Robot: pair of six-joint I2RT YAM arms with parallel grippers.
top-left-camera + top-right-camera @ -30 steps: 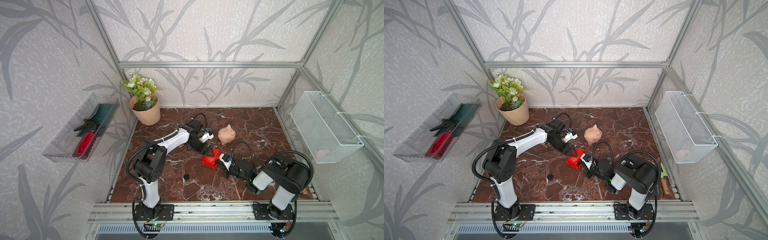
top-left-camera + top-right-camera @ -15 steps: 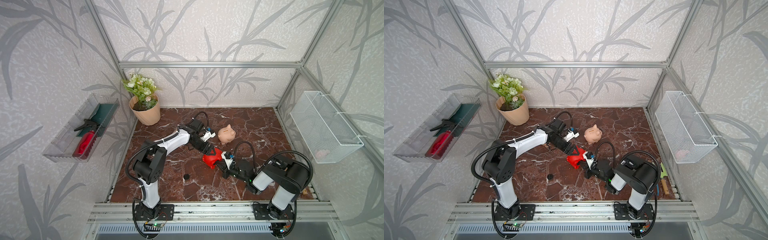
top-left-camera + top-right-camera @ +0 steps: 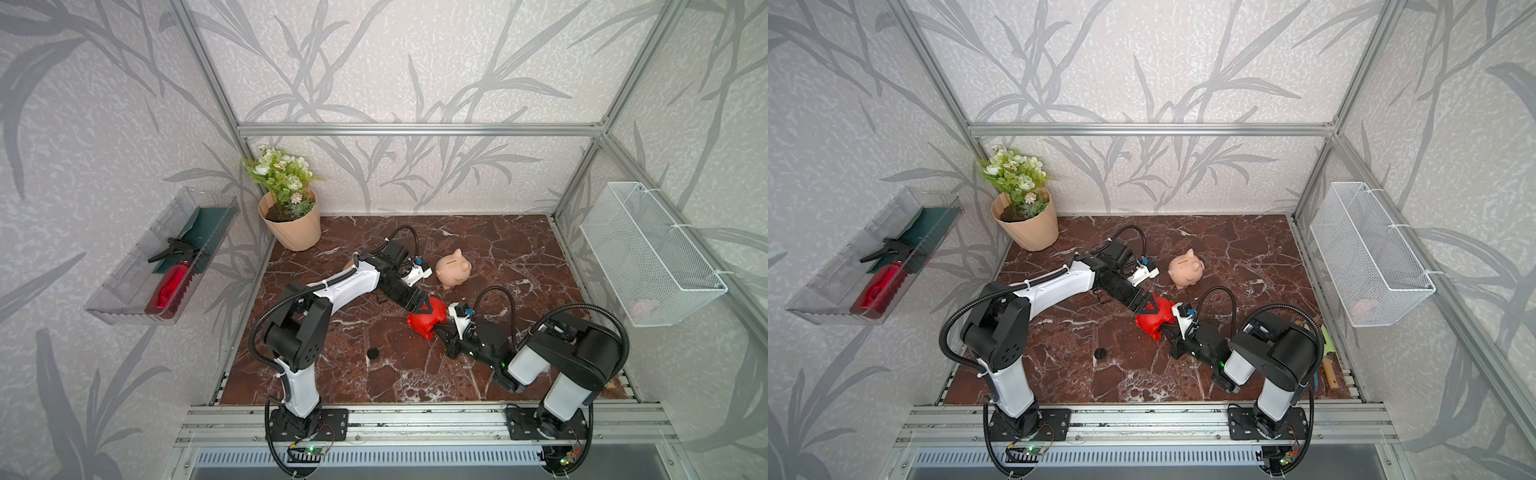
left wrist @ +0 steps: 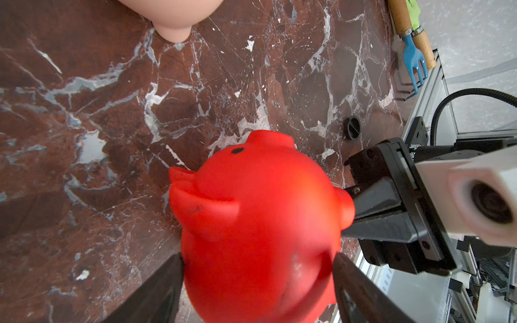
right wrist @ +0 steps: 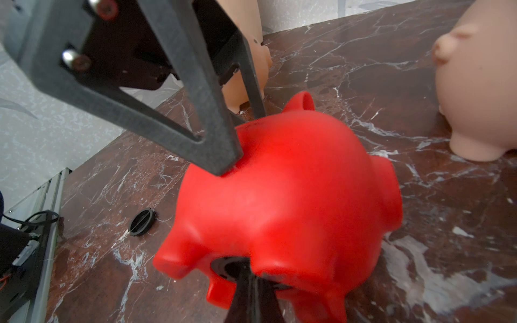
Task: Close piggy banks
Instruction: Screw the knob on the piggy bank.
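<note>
The red piggy bank (image 3: pixel 428 322) (image 3: pixel 1154 320) lies tipped mid-table, its belly hole turned toward my right arm. My left gripper (image 3: pixel 428 309) (image 4: pixel 258 265) is shut on its body, one finger on each side. My right gripper (image 3: pixel 440 330) (image 5: pixel 249 268) is shut, its tips pressed into the belly hole (image 5: pixel 223 265); whether they hold anything is hidden. A peach piggy bank (image 3: pixel 454 268) (image 3: pixel 1185 269) (image 5: pixel 475 84) stands upright just behind. Another peach piggy bank (image 5: pixel 246 70) shows partly behind the left arm.
A black round disc (image 3: pixel 373 353) (image 4: pixel 353 127) (image 5: pixel 141 222) lies on the marble toward the front left. The flowerpot (image 3: pixel 291 228) stands at the back left corner. A wire basket (image 3: pixel 648 257) hangs on the right wall, and garden tools (image 3: pixel 1327 353) lie along the right edge.
My left gripper's fingers have closed in on the red piggy bank. The right gripper has stayed shut at its belly, and the pig has barely shifted.
</note>
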